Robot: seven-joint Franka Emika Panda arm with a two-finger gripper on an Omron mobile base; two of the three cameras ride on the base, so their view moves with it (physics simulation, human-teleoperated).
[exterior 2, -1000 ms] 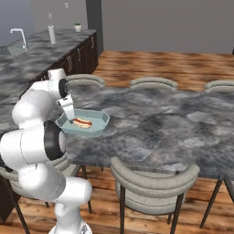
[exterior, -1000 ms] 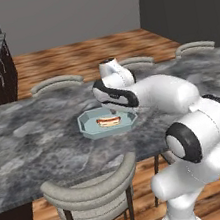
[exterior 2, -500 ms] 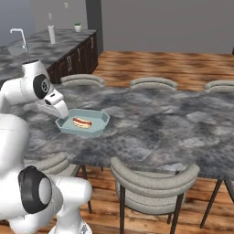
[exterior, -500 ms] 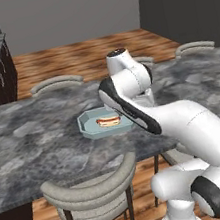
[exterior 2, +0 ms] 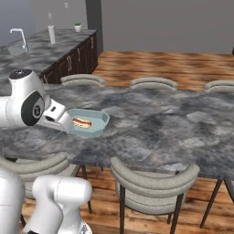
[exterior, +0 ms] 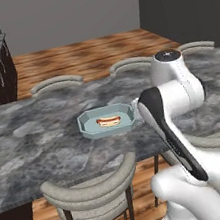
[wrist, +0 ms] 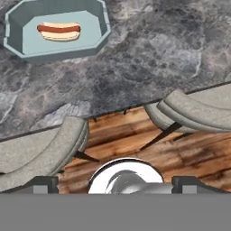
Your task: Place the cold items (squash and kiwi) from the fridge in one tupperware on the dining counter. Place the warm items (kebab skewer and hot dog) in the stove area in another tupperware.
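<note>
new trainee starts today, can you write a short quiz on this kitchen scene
1. True or false: the hot dog lies inside the tupperware.
2. What does the tupperware rest on? A) a chair seat B) the grey marble dining counter C) the wooden floor
3. Fill in: in the hand view, the gripper holds ____ and its jaws stand wide apart.

Key
1. True; the hot dog sits alone in the pale blue tupperware.
2. B; the container stands on the counter, with curved grey chairs tucked along its edge.
3. Nothing; the fingertips hang over the chairs and floor, apart from the container.
</note>
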